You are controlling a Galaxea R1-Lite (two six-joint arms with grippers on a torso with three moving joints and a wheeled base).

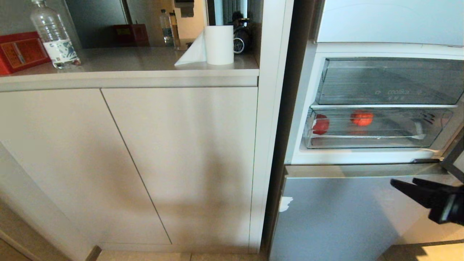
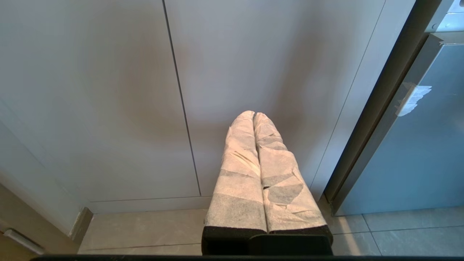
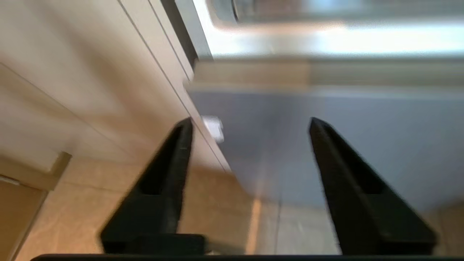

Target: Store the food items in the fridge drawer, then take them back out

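inside, both red food items (image 1: 320, 124) (image 1: 361, 117) sit apart in the fridge drawer (image 1: 377, 141). the right tool (image 3: 250, 125) hangs wide and empty below it. the left tool (image 2: 254, 115) is pressed closed, holding nothing.

The drawer (image 1: 377, 139) is clear glossy plastic with a ribbed floor; the fruits (image 1: 361, 118) inside look smooth. The fridge door (image 1: 337, 214) is pale-blue and glossy. The cabinet (image 1: 145, 163) fronts are matt beige. The left gripper (image 2: 253, 115) has fingers wrapped in wrinkled white cloth-like tape.
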